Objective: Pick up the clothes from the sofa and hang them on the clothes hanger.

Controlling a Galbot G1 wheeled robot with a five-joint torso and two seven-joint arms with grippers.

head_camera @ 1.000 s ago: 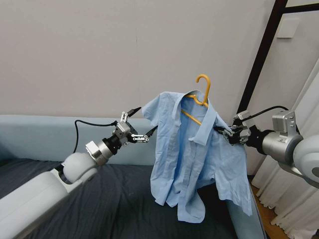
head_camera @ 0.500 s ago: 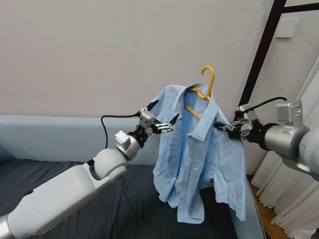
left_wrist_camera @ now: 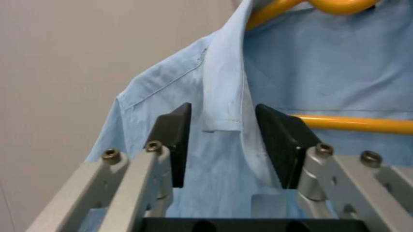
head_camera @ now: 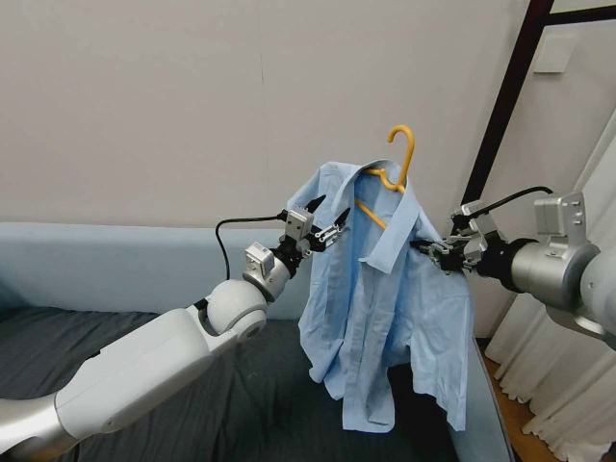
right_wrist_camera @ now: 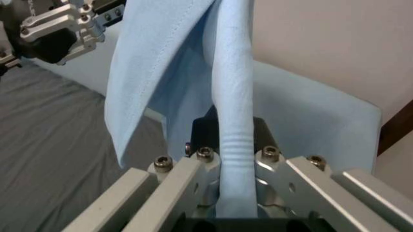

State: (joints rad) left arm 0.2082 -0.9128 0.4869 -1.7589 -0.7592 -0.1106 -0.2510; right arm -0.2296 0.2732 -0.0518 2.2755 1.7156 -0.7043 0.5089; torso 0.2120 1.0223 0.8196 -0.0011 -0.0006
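A light blue shirt (head_camera: 385, 298) hangs in the air, draped on a yellow hanger (head_camera: 402, 154). My left gripper (head_camera: 322, 219) is open at the shirt's shoulder, beside the collar. In the left wrist view the collar (left_wrist_camera: 223, 82) runs down between the two black pads (left_wrist_camera: 175, 133) of the left gripper (left_wrist_camera: 223, 133), with gaps on both sides. My right gripper (head_camera: 435, 252) holds the shirt's other shoulder. In the right wrist view a rolled fold of shirt (right_wrist_camera: 232, 96) is clamped in the right gripper (right_wrist_camera: 233, 145), and the left gripper (right_wrist_camera: 61, 29) shows farther off.
Below lies the sofa with a dark grey seat (head_camera: 58, 337) and a pale blue backrest (head_camera: 87, 260). A black slanted post (head_camera: 500, 106) stands behind the right arm. White curtains (head_camera: 568, 395) hang at the right edge, and a plain wall is behind.
My left arm has swung right and up, bringing its open gripper to the shirt's collar. The shirt and hanger have shifted slightly right and higher. The right gripper keeps its hold.
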